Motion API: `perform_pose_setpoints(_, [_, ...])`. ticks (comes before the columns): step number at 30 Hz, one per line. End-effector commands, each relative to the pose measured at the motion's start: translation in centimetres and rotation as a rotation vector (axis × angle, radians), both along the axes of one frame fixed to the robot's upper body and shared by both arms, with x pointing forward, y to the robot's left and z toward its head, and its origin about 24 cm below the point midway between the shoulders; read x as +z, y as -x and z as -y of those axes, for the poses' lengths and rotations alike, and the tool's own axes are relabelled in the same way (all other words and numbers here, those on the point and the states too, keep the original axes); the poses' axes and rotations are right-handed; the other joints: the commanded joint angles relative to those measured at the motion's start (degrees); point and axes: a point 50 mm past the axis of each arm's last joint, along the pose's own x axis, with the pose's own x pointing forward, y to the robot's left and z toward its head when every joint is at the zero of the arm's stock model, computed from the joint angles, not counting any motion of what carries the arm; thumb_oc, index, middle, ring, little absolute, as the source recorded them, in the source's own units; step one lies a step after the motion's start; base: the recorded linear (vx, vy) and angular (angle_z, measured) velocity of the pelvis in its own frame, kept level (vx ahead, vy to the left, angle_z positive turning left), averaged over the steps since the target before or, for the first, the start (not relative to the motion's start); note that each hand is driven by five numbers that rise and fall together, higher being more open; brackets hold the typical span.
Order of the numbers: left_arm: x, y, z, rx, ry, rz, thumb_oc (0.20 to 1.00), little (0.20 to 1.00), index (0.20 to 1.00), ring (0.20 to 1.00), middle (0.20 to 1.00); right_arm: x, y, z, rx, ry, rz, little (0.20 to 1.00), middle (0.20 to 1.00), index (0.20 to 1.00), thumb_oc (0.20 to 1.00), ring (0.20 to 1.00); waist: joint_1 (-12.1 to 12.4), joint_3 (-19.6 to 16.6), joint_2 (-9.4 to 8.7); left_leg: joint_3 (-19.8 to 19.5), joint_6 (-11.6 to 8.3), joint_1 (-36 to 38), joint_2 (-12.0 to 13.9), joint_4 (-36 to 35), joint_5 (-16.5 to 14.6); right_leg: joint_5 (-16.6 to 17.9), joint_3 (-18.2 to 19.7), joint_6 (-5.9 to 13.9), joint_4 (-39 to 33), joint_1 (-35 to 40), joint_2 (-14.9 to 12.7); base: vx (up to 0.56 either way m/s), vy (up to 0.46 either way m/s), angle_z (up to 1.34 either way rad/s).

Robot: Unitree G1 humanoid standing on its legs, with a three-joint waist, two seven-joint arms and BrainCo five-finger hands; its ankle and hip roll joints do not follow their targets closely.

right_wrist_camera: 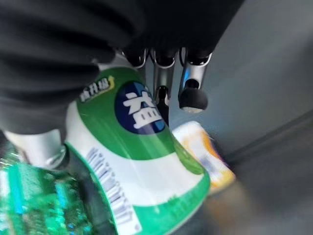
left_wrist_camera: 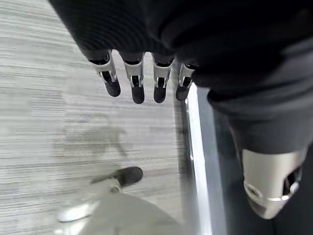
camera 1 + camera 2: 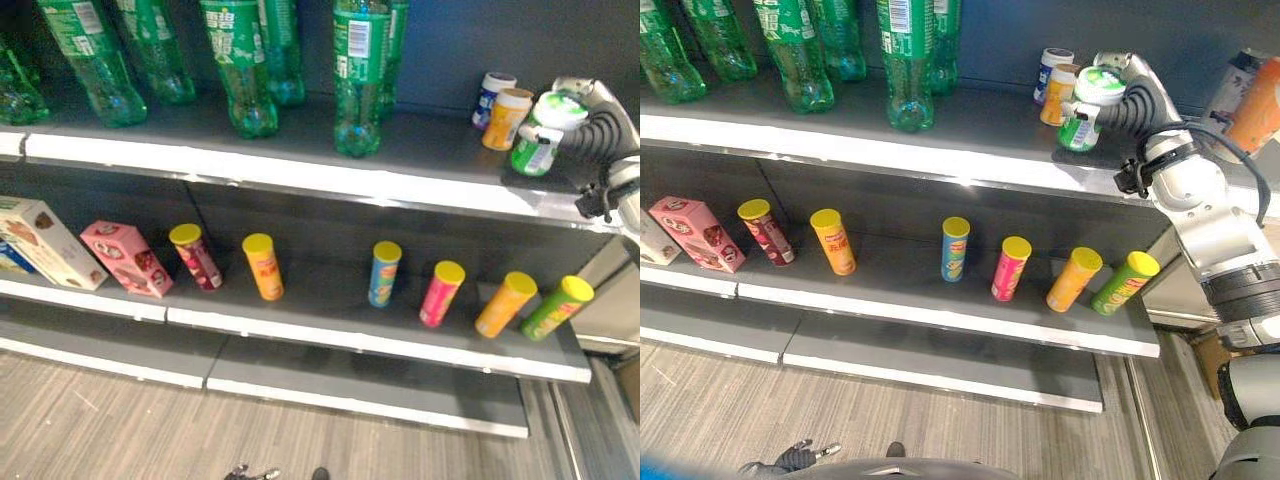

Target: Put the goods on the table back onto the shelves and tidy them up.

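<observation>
Right hand (image 1: pixel 161 73) gripping green-white canister (image 1: pixel 142 166); orange tub (image 1: pixel 208 152), blurred, beyond.

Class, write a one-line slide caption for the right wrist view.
Right hand holds a green-and-white jar above the shelf.

Right hand (image 3: pixel 1118 100) and left hand (image 2: pixel 142 81) alike — silver fingers, dark tips, dark ribbed covers.

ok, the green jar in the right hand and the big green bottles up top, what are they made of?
Green jar in the right hand: looks like opaque plastic under a glossy printed wrap; the label shines in the right wrist view. Green bottles: clear green plastic, probably; light passes through and the bases are lobed.
</observation>
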Motion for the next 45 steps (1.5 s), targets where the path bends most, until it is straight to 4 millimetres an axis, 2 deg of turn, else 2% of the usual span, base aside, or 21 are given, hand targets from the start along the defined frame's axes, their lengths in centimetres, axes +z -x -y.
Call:
perform_pose_setpoints(1, [1.1, -1.9, -2.6, 0.024, -0.063, 0.045, 1.0, 1.0, 1.0, 1.0, 1.0, 3.1, -0.3, -0.9, 0.031, -0.011, 0.089, 0.2, 0.2, 0.2, 0.2, 0.2, 1.3, -0.5, -2.08, 1.8, -4.74, 3.9, 4.0, 0.8, -6.7, -0.2, -2.9, 3.43, 1.7, -3.4, -4.3, -0.01, -0.026, 0.1])
perform_pose_setpoints(7, [1.1, -1.8, -2.6, 0.019, -0.052, 0.045, 1.0, 1.0, 1.0, 1.0, 1.0, 2.8, -1.6, -1.0, 0.034, -0.063, 0.037, 0.2, 0.2, 0.2, 0.2, 0.2, 1.5, -0.6, -1.47, 1.5, -4.76, 3.9, 4.1, 0.8, -6.5, -0.4, -3.6, 3.22, 1.7, -2.9, -4.3, 0.0, -0.009, 0.06])
perform_pose_setpoints(15, [1.1, -1.9, -2.4, 0.022, -0.044, 0.047, 1.0, 1.0, 1.0, 1.0, 1.0, 2.8, -2.2, -1.5, 0.045, -0.073, 0.016, 0.2, 0.2, 0.2, 0.2, 0.2, 1.5, -0.6, -1.39, 1.4, -4.84, 4.1, 4.1, 0.7, -6.6, -0.6, -4.0, 3.24, 1.7, -2.6, -4.3, 0.0, 0.0, 0.0])
perform_pose_setpoints(27, [1.1, -2.0, -2.4, 0.024, -0.042, 0.048, 1.0, 1.0, 1.0, 1.0, 1.0, 1.7, -2.5, -2.2, 0.06, -0.068, -0.01, 0.2, 0.2, 0.2, 0.2, 0.2, 1.3, -0.7, -1.21, 1.4, -4.73, 4.2, 4.2, 0.7, -6.9, -0.7, -4.4, 3.23, 1.9, -2.6, -4.4, 0.0, 0.0, 0.0])
perform_pose_setpoints(28, [1.1, -2.0, -2.4, 0.023, -0.042, 0.05, 1.0, 1.0, 1.0, 1.0, 1.0, 1.8, -2.5, -2.2, 0.057, -0.064, -0.006, 0.542, 0.542, 0.542, 0.542, 0.542, 1.3, -0.7, -1.2, 1.4, -4.72, 4.2, 4.2, 0.7, -6.9, -0.7, -4.4, 3.23, 1.9, -2.6, -4.4, 0.0, 0.0, 0.0])
perform_pose_setpoints(29, [1.1, -2.1, -2.4, 0.023, -0.042, 0.051, 1.0, 1.0, 1.0, 1.0, 1.0, 1.8, -2.5, -2.3, 0.056, -0.058, -0.001, 1.0, 1.0, 1.0, 1.0, 1.0, 1.2, -0.7, -1.19, 1.5, -4.7, 4.2, 4.2, 0.7, -6.9, -0.7, -4.4, 3.24, 1.9, -2.5, -4.4, 0.0, 0.0, 0.0])
perform_pose_setpoints(30, [1.1, -2.2, -2.4, 0.025, -0.042, 0.054, 1.0, 1.0, 1.0, 1.0, 1.0, 2.0, -2.4, -2.3, 0.051, -0.04, 0.011, 1.0, 1.0, 1.0, 1.0, 1.0, 1.1, -0.7, -1.18, 1.5, -4.66, 4.4, 4.2, 0.7, -7.0, -0.7, -4.2, 3.27, 1.8, -2.5, -4.4, 0.02, 0.05, 0.0])
perform_pose_setpoints(32, [1.2, -2.3, -2.7, 0.038, -0.048, 0.061, 1.0, 1.0, 1.0, 1.0, 1.0, 4.5, -1.1, -2.4, 0.036, 0.061, 0.124, 1.0, 1.0, 1.0, 1.0, 1.0, 0.7, -0.6, -1.16, 1.9, -4.52, 4.6, 4.1, 0.7, -7.3, -0.6, -3.9, 3.52, 1.8, -2.7, -4.6, 0.02, 0.061, -0.01])
perform_pose_setpoints(33, [1.2, -2.3, -2.7, 0.038, -0.048, 0.061, 1.0, 1.0, 1.0, 1.0, 1.0, 4.5, -1.1, -2.4, 0.035, 0.061, 0.124, 1.0, 1.0, 1.0, 1.0, 1.0, 0.7, -0.6, -1.16, 1.9, -4.52, 4.6, 4.1, 0.7, -7.3, -0.6, -3.9, 3.52, 1.8, -2.7, -4.6, 0.01, 0.042, -0.01])
perform_pose_setpoints(34, [1.2, -2.3, -2.7, 0.045, -0.047, 0.062, 1.0, 1.0, 1.0, 1.0, 1.0, 5.3, -0.5, -2.4, 0.037, 0.076, 0.169, 1.0, 1.0, 1.0, 1.0, 1.0, 0.4, -0.6, -1.13, 2.0, -4.45, 4.7, 4.1, 0.7, -7.4, -0.5, -3.7, 3.59, 1.9, -2.8, -4.7, 0.02, 0.059, -0.04])
perform_pose_setpoints(36, [1.2, -2.6, -2.6, 0.076, -0.043, 0.078, 1.0, 1.0, 1.0, 1.0, 1.0, 7.8, 2.5, -2.5, 0.055, 0.103, 0.352, 1.0, 1.0, 1.0, 1.0, 1.0, -0.9, -0.7, -0.96, 2.7, -4.06, 4.9, 3.9, 0.7, -7.9, -0.3, -2.9, 4.03, 2.0, -3.4, -4.9, 0.03, 0.093, -0.04])
perform_pose_setpoints(37, [1.3, -2.6, -2.7, 0.073, -0.046, 0.078, 1.0, 1.0, 1.0, 1.0, 1.0, 7.7, 2.6, -2.3, 0.052, 0.101, 0.351, 1.0, 1.0, 1.0, 1.0, 1.0, -0.7, -0.7, -1.13, 2.7, -4.06, 4.9, 3.9, 0.7, -7.9, -0.3, -2.9, 4.03, 2.0, -3.4, -4.9, 0.02, 0.07, -0.02])
perform_pose_setpoints(38, [1.3, -2.6, -2.6, 0.082, -0.045, 0.082, 1.0, 1.0, 1.0, 1.0, 1.0, 8.3, 3.6, -2.1, 0.048, 0.102, 0.403, 1.0, 1.0, 1.0, 1.0, 1.0, -1.1, -0.7, -1.14, 2.9, -3.89, 4.9, 3.7, 0.7, -8.1, -0.2, -2.5, 4.16, 2.1, -3.7, -4.9, 0.02, 0.067, -0.2])
perform_pose_setpoints(40, [1.1, -2.8, -2.0, 0.1, -0.038, 0.085, 1.0, 1.0, 1.0, 1.0, 1.0, 8.0, 6.5, -0.3, 0.013, 0.024, 0.521, 1.0, 1.0, 1.0, 1.0, 1.0, -2.9, -0.9, -1.14, 4.0, -2.92, 5.0, 3.1, 0.7, -8.9, 0.4, -0.4, 4.82, 2.6, -4.9, -5.3, 0.03, 0.159, -0.32])
perform_pose_setpoints(42, [1.1, -2.9, -1.9, 0.096, -0.04, 0.088, 1.0, 1.0, 1.0, 1.0, 1.0, 7.7, 7.0, 0.0, 0.006, 0.011, 0.532, 1.0, 1.0, 1.0, 1.0, 1.0, -3.0, -0.9, -1.23, 4.2, -2.65, 5.1, 2.9, 0.7, -9.2, 0.5, 0.2, 4.98, 2.7, -5.4, -5.4, 0.01, 0.103, -0.24])
perform_pose_setpoints(45, [1.0, -3.4, -1.4, 0.081, -0.025, 0.102, 1.0, 1.0, 1.0, 1.0, 1.0, 6.2, 7.7, 0.7, -0.014, -0.027, 0.526, 1.0, 1.0, 1.0, 1.0, 1.0, -4.6, -0.3, -1.17, 5.0, -1.62, 5.3, 2.1, 0.8, -9.7, 1.3, 2.6, 5.52, 3.6, -7.0, -5.8, -0.01, 0.115, -0.39])
